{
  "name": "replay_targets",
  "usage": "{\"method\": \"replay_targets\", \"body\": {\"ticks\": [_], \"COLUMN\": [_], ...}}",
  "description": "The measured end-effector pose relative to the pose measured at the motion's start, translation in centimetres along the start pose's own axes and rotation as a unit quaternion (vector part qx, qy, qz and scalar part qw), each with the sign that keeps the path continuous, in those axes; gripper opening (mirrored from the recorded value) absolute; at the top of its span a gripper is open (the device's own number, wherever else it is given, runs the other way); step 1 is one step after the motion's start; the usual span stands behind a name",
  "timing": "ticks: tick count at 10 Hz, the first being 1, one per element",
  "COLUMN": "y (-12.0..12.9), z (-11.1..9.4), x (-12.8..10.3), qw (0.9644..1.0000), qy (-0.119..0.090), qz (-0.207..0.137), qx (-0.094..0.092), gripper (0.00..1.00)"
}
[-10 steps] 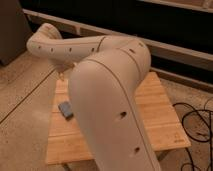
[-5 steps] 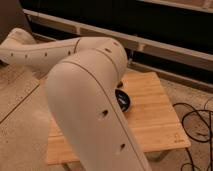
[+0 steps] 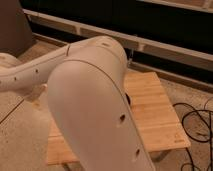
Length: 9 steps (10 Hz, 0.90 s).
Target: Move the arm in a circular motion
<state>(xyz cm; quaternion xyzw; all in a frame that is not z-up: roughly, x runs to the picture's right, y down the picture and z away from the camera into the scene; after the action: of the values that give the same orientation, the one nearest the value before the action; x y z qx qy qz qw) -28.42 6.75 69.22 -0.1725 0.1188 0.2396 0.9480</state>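
**Cream-white arm filling the foreground over the desk**

Cream-white robot arm of thick smooth tubular segments [image 3: 95, 110] is filling most of the view, its big rounded elbow rising in front while a slimmer segment with small dark holes is reaching out past the left edge. The gripper is lying mostly hidden behind the arm at left, so little can be told of it. Behind, a light wooden slatted desk [image 3: 155, 110] is standing on speckled floor, with black cables [image 3: 197, 125] lying just beside it at right.
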Motion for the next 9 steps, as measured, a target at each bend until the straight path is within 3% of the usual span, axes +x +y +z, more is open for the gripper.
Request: {"method": "replay_targets", "body": {"ticks": [4,7,9], "y": [2.1,-0.3,-3.6], "z": [1.4,2.3,2.3], "x": [5.6,10.6,13.4], "qw": [0.9992,0.995,0.9877], "qy": [0.004,0.009,0.006], "qz": [0.028,0.094,0.152], "qx": [-0.029,-0.033,-0.033], "gripper": [0.65,0.65,0.65]}}
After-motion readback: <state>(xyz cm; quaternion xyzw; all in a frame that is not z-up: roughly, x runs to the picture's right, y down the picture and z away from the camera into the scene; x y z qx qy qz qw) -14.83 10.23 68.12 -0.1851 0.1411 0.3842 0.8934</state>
